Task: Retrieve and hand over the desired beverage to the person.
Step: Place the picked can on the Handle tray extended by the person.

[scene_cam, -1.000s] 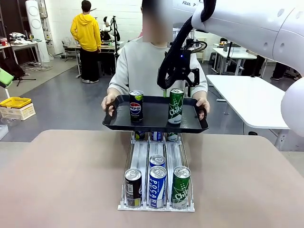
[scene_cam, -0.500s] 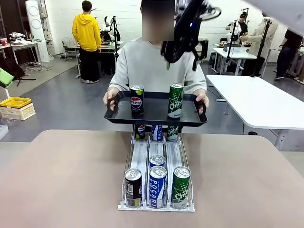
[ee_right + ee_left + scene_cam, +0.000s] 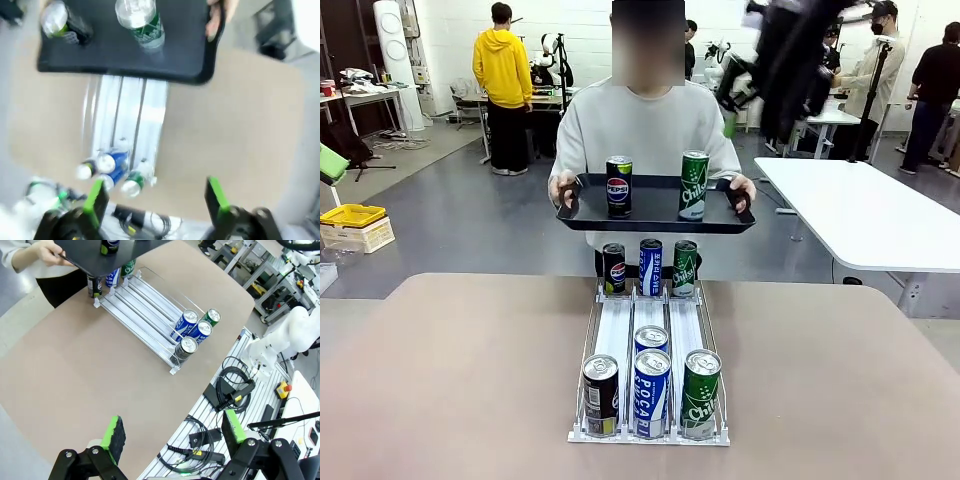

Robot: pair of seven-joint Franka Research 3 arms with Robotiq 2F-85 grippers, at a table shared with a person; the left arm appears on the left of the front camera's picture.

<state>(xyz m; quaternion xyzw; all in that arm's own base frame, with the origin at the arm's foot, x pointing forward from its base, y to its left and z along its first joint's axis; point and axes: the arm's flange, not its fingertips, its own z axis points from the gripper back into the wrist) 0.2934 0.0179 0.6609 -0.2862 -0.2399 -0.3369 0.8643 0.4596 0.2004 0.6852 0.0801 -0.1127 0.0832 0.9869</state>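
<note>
Black tray with two cans held up by the person — handover looks done.

Green Chilsung can and Pepsi can stand upright on the tray, above the far end of the rack on the worktop. Right end effector hangs high, clear of the tray on the robot's side, jaws wide, empty; left end effector likewise wide and empty, well off to the side. Next move is likely to pull both arms clear — the raised tray and the person's hand lie near the right arm's path.

Glossy metal cans, matt black plastic tray, smooth matt tabletop.
</note>
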